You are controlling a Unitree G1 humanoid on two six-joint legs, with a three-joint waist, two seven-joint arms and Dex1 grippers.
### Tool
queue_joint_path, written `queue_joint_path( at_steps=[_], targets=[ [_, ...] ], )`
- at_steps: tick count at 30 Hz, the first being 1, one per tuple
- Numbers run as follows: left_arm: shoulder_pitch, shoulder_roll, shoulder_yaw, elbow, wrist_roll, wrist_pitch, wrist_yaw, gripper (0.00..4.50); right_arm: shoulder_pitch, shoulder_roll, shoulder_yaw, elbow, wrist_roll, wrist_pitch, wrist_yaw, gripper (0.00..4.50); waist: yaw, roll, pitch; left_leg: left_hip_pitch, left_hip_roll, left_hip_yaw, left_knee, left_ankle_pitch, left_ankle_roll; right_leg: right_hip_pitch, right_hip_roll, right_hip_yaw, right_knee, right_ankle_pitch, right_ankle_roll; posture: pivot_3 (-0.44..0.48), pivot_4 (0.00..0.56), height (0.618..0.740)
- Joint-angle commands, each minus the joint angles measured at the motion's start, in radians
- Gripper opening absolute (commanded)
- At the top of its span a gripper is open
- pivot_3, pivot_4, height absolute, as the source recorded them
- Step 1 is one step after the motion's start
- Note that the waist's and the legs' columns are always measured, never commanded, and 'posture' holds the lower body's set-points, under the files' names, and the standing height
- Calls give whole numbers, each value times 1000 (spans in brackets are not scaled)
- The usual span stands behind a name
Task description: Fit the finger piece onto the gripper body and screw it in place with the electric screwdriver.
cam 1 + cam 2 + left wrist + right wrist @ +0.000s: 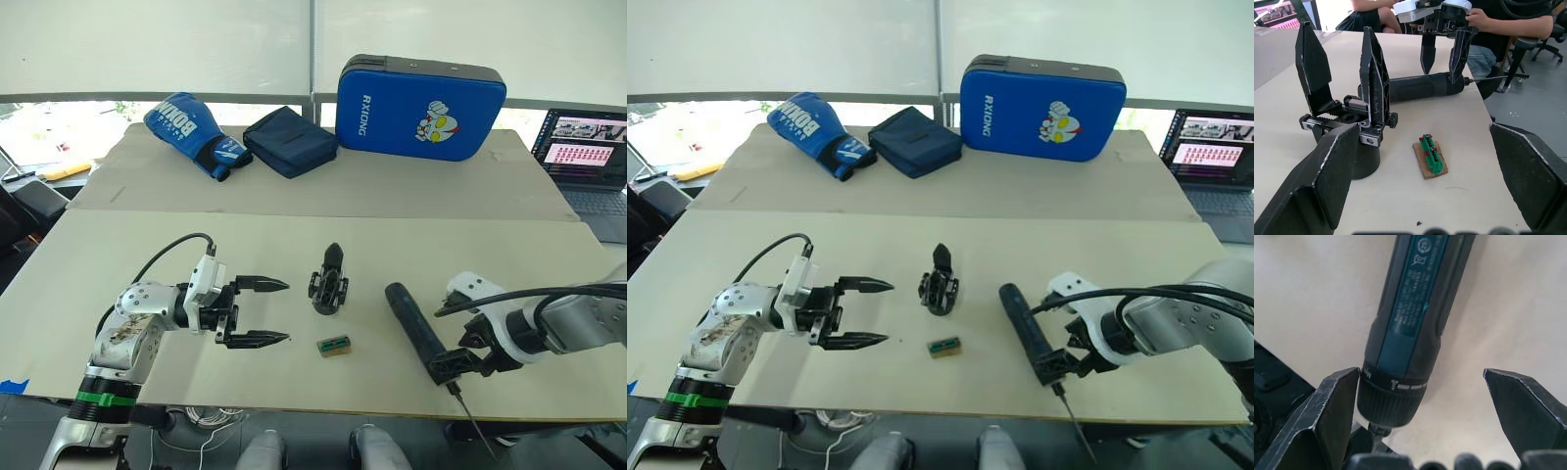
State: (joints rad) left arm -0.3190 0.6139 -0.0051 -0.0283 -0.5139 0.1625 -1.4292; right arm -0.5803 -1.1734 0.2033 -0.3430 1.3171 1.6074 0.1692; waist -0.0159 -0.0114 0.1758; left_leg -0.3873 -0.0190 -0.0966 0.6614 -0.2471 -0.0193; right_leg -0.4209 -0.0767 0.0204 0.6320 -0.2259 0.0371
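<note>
The gripper body [330, 281] stands mid-table on its round base [1364, 161]. Two flat pointed black fingers rise from it side by side; I cannot tell which one is the finger piece. My left gripper [265, 312] hovers open just left of it, pointing at it. To the right lies the electric screwdriver [415, 328], its thin bit [472, 416] reaching past the table's front edge. My right gripper [457, 364] is open and straddles the tool's collar [1392, 401]; one finger [1334, 406] is near the collar, the other stands apart.
A small green part on a scrap of cardboard [334, 346] lies just in front of the gripper body. At the back are a blue boxing glove [191, 130], a dark blue pouch [291, 140] and a blue strike pad [419, 106]. A laptop [586, 147] sits far right. A seated person [1508, 19] is beyond the table.
</note>
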Motion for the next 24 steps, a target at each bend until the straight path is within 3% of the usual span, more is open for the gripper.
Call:
queue_joint_path(
  at_steps=[1,11,19,24],
  targets=[
    [15,3,-9,-45,-9,8,13,4500,-47,14,55,28,10,7,-53,4475,0,0,0,0,0,0,0,0,0,0,0,0,0,0,0,0,150,740],
    [44,6,-7,-80,-15,18,47,4500,-48,54,133,83,6,7,-143,4475,1,-3,-2,0,0,0,0,0,0,0,0,0,0,0,0,0,150,740],
    [62,22,6,-89,-22,16,48,4500,-8,-8,188,38,58,7,-118,1980,10,-6,-3,0,0,0,0,0,0,1,0,-1,-1,0,0,0,150,740],
    [61,36,9,-87,-25,19,40,4500,9,-32,168,41,44,7,-97,1933,13,-6,-4,0,0,0,0,0,0,1,0,-1,-1,0,0,0,150,740]
  ],
)
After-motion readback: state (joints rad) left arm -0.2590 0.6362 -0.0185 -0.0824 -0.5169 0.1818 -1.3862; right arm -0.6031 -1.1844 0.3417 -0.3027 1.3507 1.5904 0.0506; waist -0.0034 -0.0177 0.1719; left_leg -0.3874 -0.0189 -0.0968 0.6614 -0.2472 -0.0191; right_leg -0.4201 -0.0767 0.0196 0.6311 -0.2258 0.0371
